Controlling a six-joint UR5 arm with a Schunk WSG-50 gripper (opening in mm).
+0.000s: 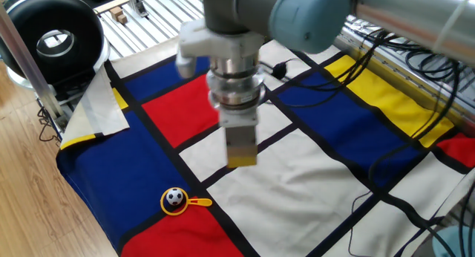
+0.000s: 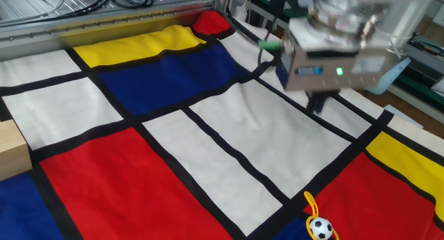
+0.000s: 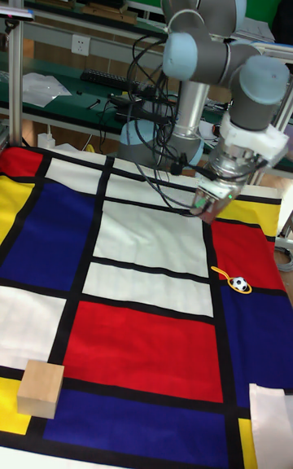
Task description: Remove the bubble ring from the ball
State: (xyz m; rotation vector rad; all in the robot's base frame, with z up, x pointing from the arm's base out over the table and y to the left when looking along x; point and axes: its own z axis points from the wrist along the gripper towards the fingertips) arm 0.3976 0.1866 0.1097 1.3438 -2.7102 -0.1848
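Bubble ring (image 1: pixel 180 202): lies on the cloth encircling the ball (image 1: pixel 174 197), handle pointing away. Gripper (image 1: pixel 241 162): aloft, well apart, grip state indeterminable (motion-blurred). Hazard: descending jaws may nudge the ball, rolling it and dragging the hoop.

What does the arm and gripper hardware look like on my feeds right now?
Silver-grey tubular arm with pale blue joint caps and black cables along it. A ribbed metal wrist flange carries the boxy grey gripper, which has a lit green indicator, a green-tipped cable plug and dark fingers.

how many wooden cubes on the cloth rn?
1. The wooden cube sits near the cloth's corner, far from the ball. None seem hidden.
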